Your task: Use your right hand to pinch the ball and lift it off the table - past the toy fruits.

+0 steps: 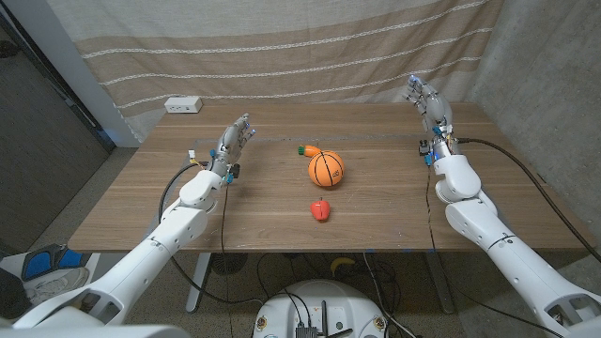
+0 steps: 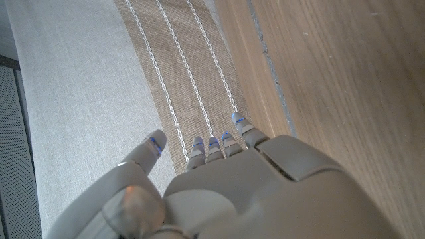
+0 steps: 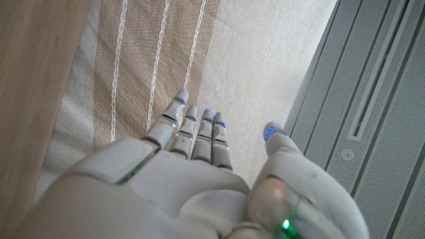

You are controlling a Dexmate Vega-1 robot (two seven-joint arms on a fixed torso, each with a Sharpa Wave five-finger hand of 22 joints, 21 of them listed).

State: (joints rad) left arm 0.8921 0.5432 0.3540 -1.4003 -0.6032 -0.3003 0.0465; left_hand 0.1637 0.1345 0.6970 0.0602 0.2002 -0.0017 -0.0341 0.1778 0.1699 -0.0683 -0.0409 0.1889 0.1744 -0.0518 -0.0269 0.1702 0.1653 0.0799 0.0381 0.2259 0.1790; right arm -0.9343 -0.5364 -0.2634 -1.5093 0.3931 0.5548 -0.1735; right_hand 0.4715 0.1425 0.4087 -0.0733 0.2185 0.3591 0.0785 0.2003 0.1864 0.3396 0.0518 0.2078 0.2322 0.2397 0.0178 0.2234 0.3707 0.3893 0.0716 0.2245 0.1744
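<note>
Resting near the middle of the brown wooden table (image 1: 141, 202), the orange basketball-patterned ball (image 1: 326, 169) is seen with a small orange carrot-like toy with a green end (image 1: 304, 148) just beside its far side and a red toy fruit (image 1: 321, 211) close on its near side. The right hand (image 1: 427, 101) is held raised over the table's far right part, well apart from the ball, its fingers (image 3: 199, 136) extended and slightly spread, nothing gripped. The left hand (image 1: 233, 141) is raised at the left of the toys, fingers (image 2: 212, 147) likewise apart and empty. A white power strip (image 1: 183, 105) is seen at the far edge, before a striped beige curtain (image 1: 282, 47).
</note>
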